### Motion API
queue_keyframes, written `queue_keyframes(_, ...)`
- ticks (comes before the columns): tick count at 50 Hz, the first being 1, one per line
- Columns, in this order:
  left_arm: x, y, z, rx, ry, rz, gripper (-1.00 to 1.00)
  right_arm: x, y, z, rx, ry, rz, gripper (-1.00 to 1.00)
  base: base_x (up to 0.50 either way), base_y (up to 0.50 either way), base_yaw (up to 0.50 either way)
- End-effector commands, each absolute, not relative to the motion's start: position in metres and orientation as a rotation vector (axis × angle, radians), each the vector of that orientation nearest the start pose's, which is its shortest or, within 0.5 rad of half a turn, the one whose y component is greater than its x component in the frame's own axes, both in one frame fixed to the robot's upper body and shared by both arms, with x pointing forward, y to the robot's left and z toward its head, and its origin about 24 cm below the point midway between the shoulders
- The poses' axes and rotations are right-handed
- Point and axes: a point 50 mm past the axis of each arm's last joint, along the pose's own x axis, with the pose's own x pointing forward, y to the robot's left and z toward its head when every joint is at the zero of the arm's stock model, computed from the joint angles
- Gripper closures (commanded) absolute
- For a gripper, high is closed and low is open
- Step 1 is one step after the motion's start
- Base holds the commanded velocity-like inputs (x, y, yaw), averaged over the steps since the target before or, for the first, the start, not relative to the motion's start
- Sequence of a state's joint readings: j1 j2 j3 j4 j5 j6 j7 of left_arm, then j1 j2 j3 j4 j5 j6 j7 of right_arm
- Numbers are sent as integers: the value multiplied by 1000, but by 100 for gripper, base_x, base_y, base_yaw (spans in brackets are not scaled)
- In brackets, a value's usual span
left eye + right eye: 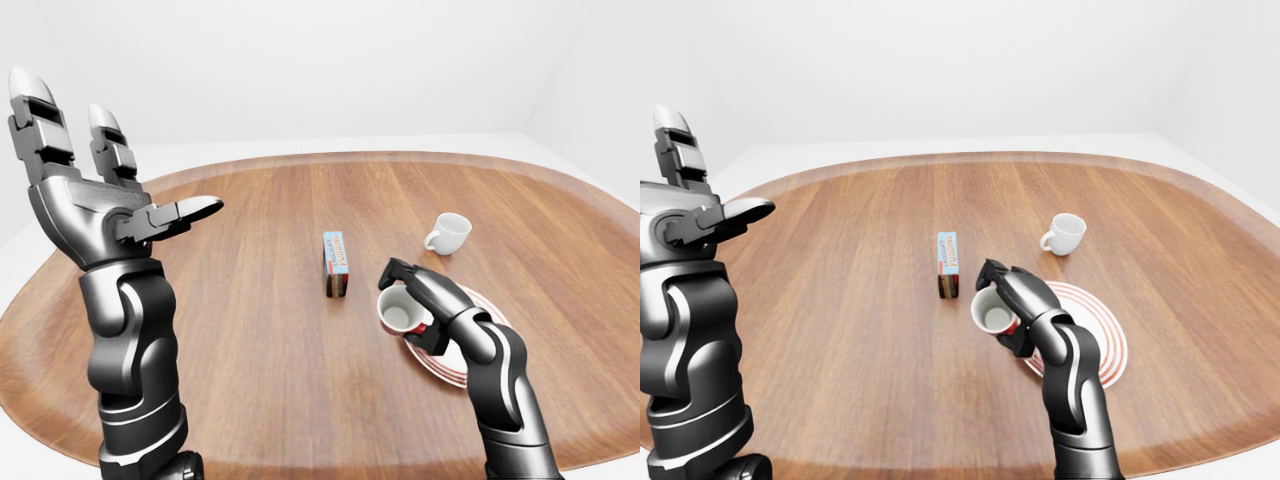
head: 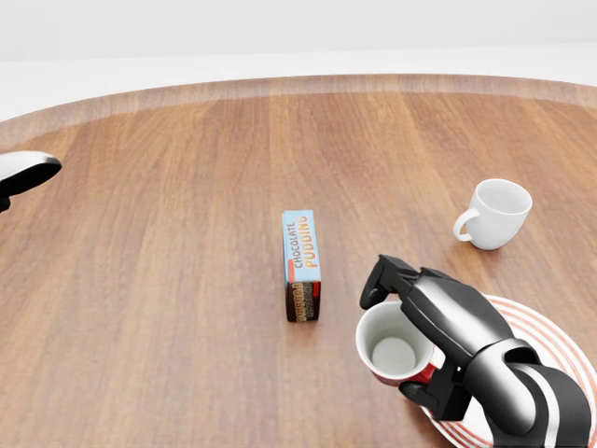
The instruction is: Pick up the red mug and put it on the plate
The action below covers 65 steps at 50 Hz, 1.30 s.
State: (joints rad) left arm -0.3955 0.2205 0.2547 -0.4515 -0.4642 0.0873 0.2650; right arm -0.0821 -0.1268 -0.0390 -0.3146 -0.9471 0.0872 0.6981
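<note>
The right hand [image 2: 438, 341] has its dark, glossy fingers [image 2: 387, 275] curled round the red mug [image 2: 396, 353], one set hooked over the far rim and the rest wrapped down the mug's right side, so the mug sits in a closed grip. The mug is round, white inside and red outside, its mouth facing up toward the head camera. It is held at the left edge of the plate [image 2: 550, 327], partly over the rim and partly over bare wood; whether its base touches the plate cannot be told.

The left hand [image 1: 95, 195] is raised high at the left of the left-eye view, palm open, its three segmented metal fingers [image 1: 35, 110] spread wide and holding nothing.

The plate is a flat white disc with thin red concentric rings near its edge, lying at the near right of the surface [image 2: 168, 243], which is a large rounded top of smooth, reddish-brown wood with lengthwise grain. A small upright box of chocolate pudding [image 2: 301, 264], light blue on top and dark at its near end, stands near the middle, just left of the held mug and apart from it. A plain white cup [image 2: 494, 214] with its handle to the left rests farther away on the right, well apart from the plate.
</note>
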Motion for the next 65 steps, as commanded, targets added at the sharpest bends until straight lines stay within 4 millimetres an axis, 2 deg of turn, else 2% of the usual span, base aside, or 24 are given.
queue_keyframes(1,258,211,244,-324,-758,185,-100,265,-202,110,-1108,151,280,100,0,0,0)
queue_keyframes(6,258,211,245,-325,-759,184,-100,266,-216,107,-1089,182,263,100,0,0,0)
queue_keyframes(14,259,212,244,-323,-756,187,-100,264,-240,90,-1028,261,212,100,0,0,0)
queue_keyframes(29,259,213,244,-322,-755,190,-100,271,-279,83,-965,295,51,100,0,0,0)
queue_keyframes(35,259,213,243,-321,-751,190,-100,273,-286,76,-945,303,-2,100,0,0,0)
queue_keyframes(50,258,214,243,-319,-751,192,-100,280,-304,31,-778,422,-135,100,0,0,0)
queue_keyframes(59,259,214,242,-317,-750,194,-100,286,-313,26,-774,449,-204,100,0,0,0)
queue_keyframes(65,258,214,241,-317,-747,194,-100,286,-317,22,-838,455,-277,100,0,0,0)
